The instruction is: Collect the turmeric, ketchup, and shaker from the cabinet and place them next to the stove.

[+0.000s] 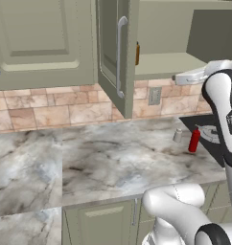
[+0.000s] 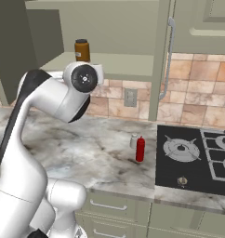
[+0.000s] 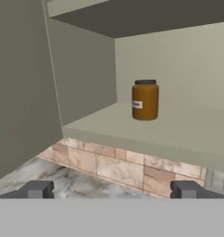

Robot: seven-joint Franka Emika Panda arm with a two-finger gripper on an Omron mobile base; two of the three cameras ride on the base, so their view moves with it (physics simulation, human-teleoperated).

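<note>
One marble counter [image 1: 113, 158], tiled backsplash [image 1: 55, 107]

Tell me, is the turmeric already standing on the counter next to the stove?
No, the turmeric stands on the cabinet shelf.

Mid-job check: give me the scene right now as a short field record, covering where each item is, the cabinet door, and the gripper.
turmeric: upright on the bottom shelf of the cabinet, alone there
ketchup: upright on the counter, just left of the stove
shaker: on the counter close beside the ketchup, on its wall side
cabinet door: swung open
gripper: open, holding nothing, facing the turmeric from outside the cabinet, short of it
left to fetch: turmeric
</note>
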